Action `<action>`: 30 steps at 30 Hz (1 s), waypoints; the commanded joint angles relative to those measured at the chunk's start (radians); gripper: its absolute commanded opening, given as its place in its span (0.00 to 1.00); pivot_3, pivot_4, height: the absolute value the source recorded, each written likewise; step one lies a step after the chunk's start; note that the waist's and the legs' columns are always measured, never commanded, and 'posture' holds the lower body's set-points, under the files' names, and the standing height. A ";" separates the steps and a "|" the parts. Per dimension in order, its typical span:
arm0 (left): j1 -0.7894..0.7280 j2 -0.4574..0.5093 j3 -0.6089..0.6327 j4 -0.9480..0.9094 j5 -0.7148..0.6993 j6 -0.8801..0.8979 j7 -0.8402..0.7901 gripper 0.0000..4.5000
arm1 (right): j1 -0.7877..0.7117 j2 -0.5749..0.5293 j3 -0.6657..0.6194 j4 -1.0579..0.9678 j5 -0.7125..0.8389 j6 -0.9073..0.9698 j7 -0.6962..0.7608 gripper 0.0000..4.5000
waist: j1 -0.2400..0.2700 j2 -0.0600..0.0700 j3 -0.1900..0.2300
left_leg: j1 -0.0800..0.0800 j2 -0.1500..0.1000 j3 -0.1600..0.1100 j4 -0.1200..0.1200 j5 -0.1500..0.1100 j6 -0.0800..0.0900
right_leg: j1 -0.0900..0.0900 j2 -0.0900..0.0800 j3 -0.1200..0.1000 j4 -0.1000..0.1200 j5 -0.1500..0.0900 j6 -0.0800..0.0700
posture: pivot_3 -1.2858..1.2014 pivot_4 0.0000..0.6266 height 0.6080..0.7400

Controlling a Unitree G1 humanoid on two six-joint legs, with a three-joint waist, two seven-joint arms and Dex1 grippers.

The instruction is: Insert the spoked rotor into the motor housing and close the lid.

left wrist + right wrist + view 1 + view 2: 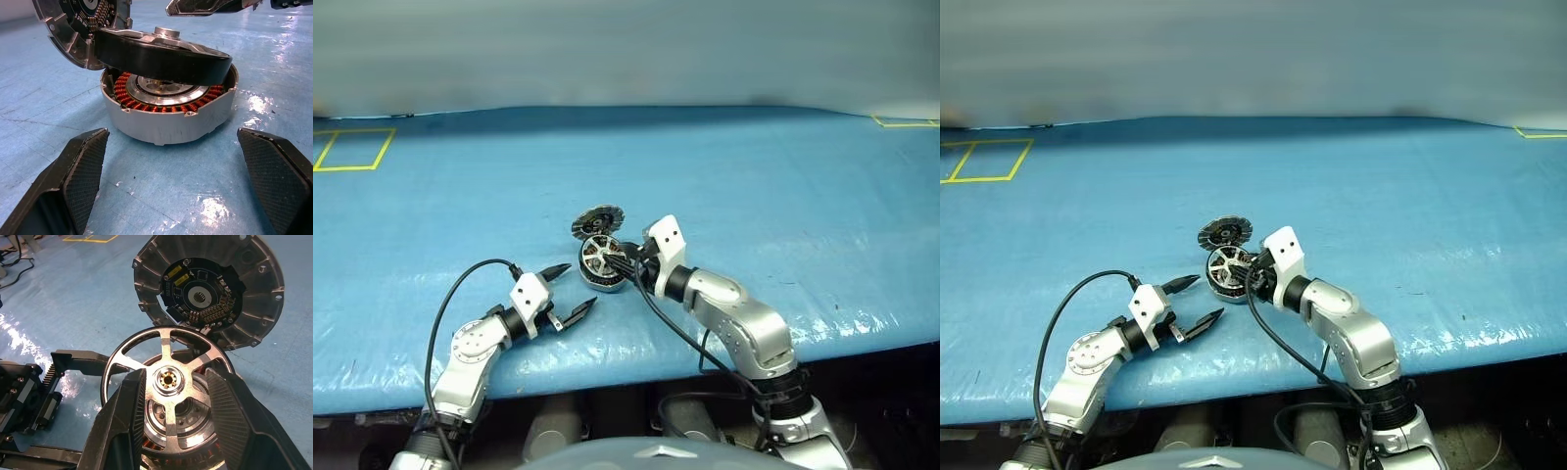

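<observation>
Rotor tilted on housing, half-seated, right gripper part open around the hub; lid hinged open behind. Left gripper spread wide, empty, just beside housing. Risk: jamming crooked if pressed down unlevelled.

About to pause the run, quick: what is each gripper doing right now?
Left gripper: open, holding nothing.
Right gripper: part open at the spoked rotor, tilted over the motor housing.

Glossy blue table cover; matt grey metal motor housing; polished silver-spoked rotor.
</observation>
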 commanded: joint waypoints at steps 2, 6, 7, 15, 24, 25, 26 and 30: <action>0.007 0.000 0.019 -0.030 -0.014 -0.026 -0.001 1.00 | -0.024 0.014 0.008 0.008 0.003 -0.027 0.012 0.45 | 0.000 0.000 0.000 | 0.000 0.000 0.000 0.000 0.000 0.000 | 0.000 0.000 0.000 0.000 0.000 0.000 | 0.52 0.24 1.00; 0.009 0.000 0.020 -0.031 -0.012 -0.028 0.003 1.00 | -0.030 0.020 0.017 0.022 0.001 -0.026 0.019 0.45 | 0.000 0.000 0.000 | 0.000 0.000 0.000 0.000 0.000 0.000 | 0.000 0.000 0.000 0.000 0.000 0.000 | 0.52 0.24 1.00; 0.009 0.000 0.020 -0.031 -0.012 -0.028 0.003 1.00 | -0.030 0.021 0.019 0.026 -0.001 -0.027 0.020 0.45 | -0.001 0.000 0.000 | 0.000 0.000 0.000 0.000 0.000 0.000 | 0.000 0.000 0.000 0.000 0.000 0.000 | 0.52 0.24 1.00; 0.010 0.001 0.019 -0.029 -0.005 -0.029 0.008 1.00 | -0.036 0.027 0.015 0.038 0.001 -0.028 0.022 0.32 | 0.000 0.000 0.000 | 0.000 0.000 0.000 0.000 0.000 0.000 | 0.000 0.000 0.000 0.000 0.000 0.000 | 0.52 0.24 1.00; 0.011 0.003 0.018 -0.027 -0.002 -0.032 0.011 1.00 | -0.032 0.026 0.017 0.036 -0.002 -0.025 0.021 0.10 | -0.001 0.000 0.000 | 0.000 0.000 0.000 0.000 0.000 0.000 | 0.000 0.000 0.000 0.000 0.000 0.000 | 0.52 0.24 1.00; 0.011 0.003 0.018 -0.027 -0.002 -0.032 0.011 1.00 | -0.031 0.024 0.017 0.032 -0.002 -0.025 0.020 0.10 | -0.001 0.000 0.000 | 0.000 0.000 0.000 0.000 0.000 0.000 | 0.000 0.000 0.000 0.000 0.000 0.000 | 0.52 0.24 1.00; 0.012 0.003 0.018 -0.027 -0.003 -0.032 0.010 1.00 | -0.030 0.021 0.015 0.018 -0.002 -0.024 0.019 0.10 | -0.001 0.000 0.000 | 0.000 0.000 0.000 0.000 0.000 0.000 | 0.000 0.000 0.000 0.000 0.000 0.000 | 0.52 0.24 1.00; 0.012 0.003 0.019 -0.026 -0.003 -0.031 0.010 1.00 | -0.032 0.004 0.008 -0.042 0.008 -0.015 0.021 0.10 | 0.000 0.000 0.000 | 0.000 0.000 0.000 0.000 0.000 0.000 | 0.000 0.000 0.000 0.000 0.000 0.000 | 0.52 0.24 1.00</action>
